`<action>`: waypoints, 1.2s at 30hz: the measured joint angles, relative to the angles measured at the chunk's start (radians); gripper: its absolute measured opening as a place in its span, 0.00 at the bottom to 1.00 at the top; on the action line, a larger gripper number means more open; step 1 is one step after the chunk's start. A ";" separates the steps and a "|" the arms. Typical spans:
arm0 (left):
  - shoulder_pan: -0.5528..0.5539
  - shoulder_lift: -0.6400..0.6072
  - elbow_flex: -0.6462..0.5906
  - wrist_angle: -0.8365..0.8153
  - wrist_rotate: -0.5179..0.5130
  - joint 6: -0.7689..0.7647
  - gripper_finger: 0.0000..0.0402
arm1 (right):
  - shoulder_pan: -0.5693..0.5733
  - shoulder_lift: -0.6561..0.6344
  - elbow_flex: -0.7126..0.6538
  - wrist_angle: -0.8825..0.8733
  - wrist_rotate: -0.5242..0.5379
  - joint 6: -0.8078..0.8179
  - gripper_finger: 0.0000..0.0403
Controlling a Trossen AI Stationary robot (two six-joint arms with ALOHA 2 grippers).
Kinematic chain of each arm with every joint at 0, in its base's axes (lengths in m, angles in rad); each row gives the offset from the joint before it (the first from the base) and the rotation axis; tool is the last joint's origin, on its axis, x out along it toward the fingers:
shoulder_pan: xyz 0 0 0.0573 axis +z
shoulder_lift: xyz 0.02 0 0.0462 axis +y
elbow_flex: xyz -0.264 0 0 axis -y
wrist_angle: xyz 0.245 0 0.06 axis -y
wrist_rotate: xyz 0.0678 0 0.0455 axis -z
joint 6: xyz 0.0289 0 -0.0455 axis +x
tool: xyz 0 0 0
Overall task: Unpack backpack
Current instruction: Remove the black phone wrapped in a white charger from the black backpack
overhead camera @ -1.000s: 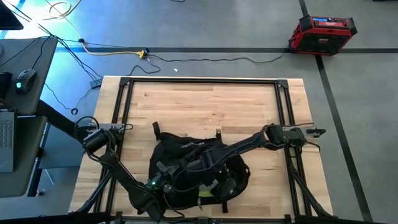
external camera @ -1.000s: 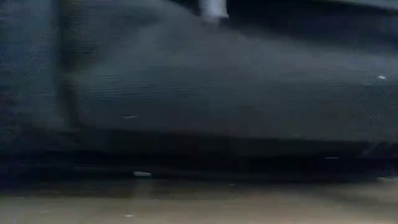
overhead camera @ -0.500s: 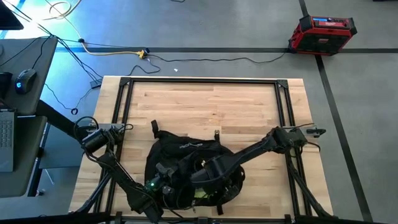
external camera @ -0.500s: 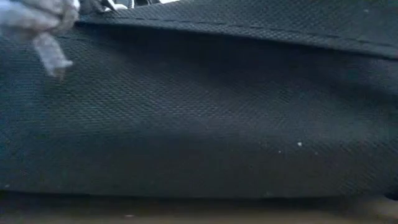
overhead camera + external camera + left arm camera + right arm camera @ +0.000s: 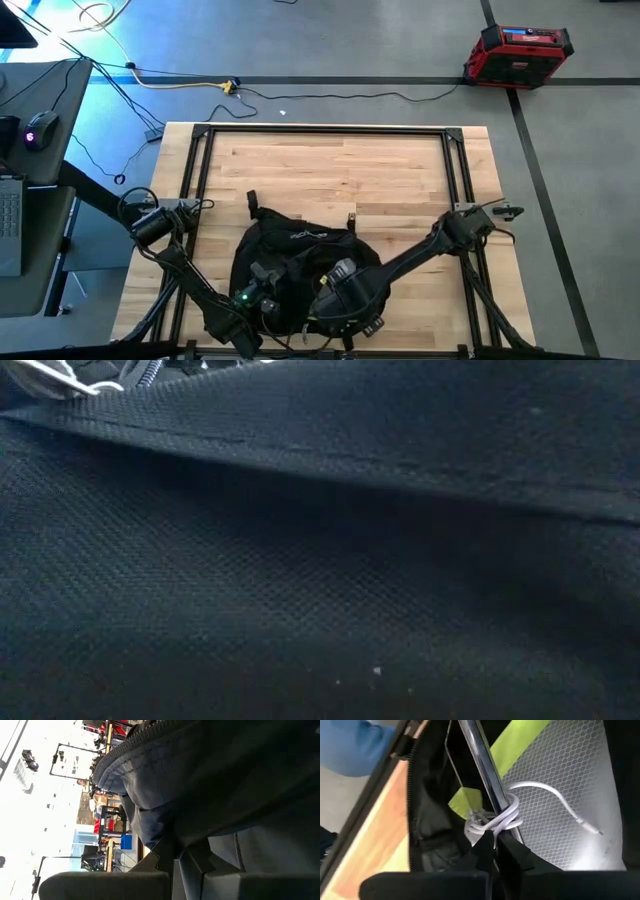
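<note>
While the big rounded black fabric backpack (image 5: 300, 265) sits at the near edge of the pale wooden table (image 5: 340, 165), both arms are at work on it. The left gripper (image 5: 262, 298) is closed tight on a fold of the black fabric at the bag's near left side; its wrist view is mostly cloth, with a sliver of the room beyond. The right gripper (image 5: 492, 851) reaches into the open compartment, fingers pinched shut right at a coiled white cable (image 5: 495, 822). Can't tell for sure whether it actually grips the cable or just touches it. Behind the cable is a translucent mesh pouch with neon-yellow trim (image 5: 560, 785), and a shiny metal rod (image 5: 482, 767) crosses in front. The low camera is completely blocked by backpack fabric. A red and black case (image 5: 518, 55) sits on the floor well beyond the table.
</note>
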 joint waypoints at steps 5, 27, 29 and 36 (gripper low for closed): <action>0.000 0.000 0.000 0.000 0.000 -0.006 0.00 | 0.008 0.016 -0.005 0.003 -0.006 0.006 0.10; 0.003 0.000 0.000 0.000 0.010 -0.017 0.00 | -0.067 0.039 -0.003 0.007 0.085 -0.032 0.64; 0.004 0.000 0.000 0.001 0.014 -0.018 0.00 | -0.100 0.045 -0.003 -0.015 0.053 -0.011 0.66; 0.007 0.000 0.000 0.001 0.018 -0.020 0.00 | -0.189 0.076 -0.003 -0.026 -0.094 0.026 0.69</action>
